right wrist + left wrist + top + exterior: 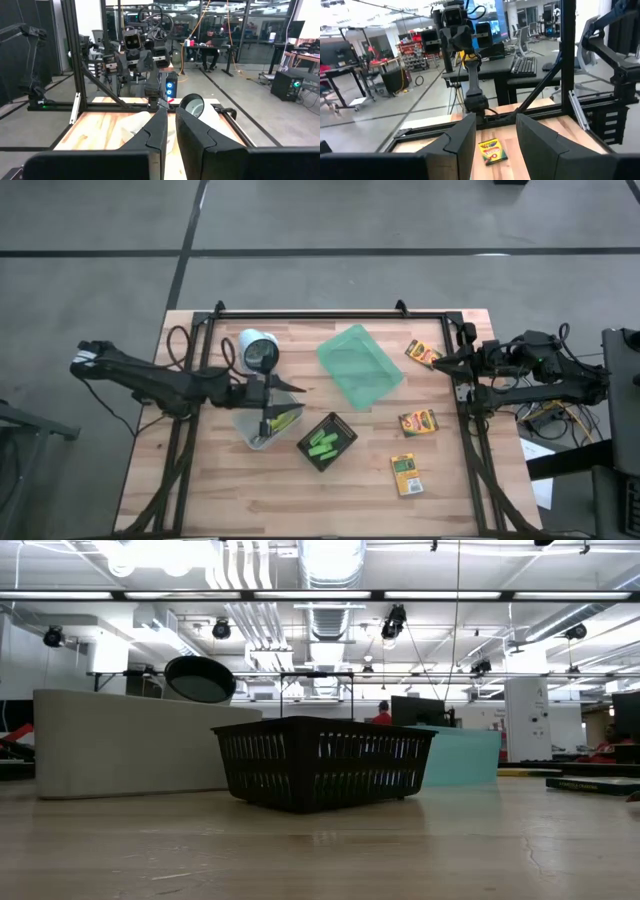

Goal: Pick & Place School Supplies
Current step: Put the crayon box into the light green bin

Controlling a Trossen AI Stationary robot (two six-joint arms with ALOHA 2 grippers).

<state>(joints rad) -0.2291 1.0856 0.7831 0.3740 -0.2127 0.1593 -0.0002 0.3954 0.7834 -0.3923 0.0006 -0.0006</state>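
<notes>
Three crayon boxes lie on the right half of the table: one [422, 354] near the far right corner, one [417, 422] mid-right, one [405, 474] toward the near edge. The far one lies slantwise to the table edges and sits just beside the right gripper [444, 362], which waits at the right rail with its fingers nearly closed and nothing between them. So we judge the right arm the nearer to all three boxes.

The left gripper [268, 418] hangs over the clear bin [262, 428] left of centre, fingers parted and empty. From the left wrist, a crayon box [492, 151] shows straight ahead between those fingers. The markers [325, 442] in the black box [327, 441] lie just to its right, and the green tray [360, 365] lies between the arms.
</notes>
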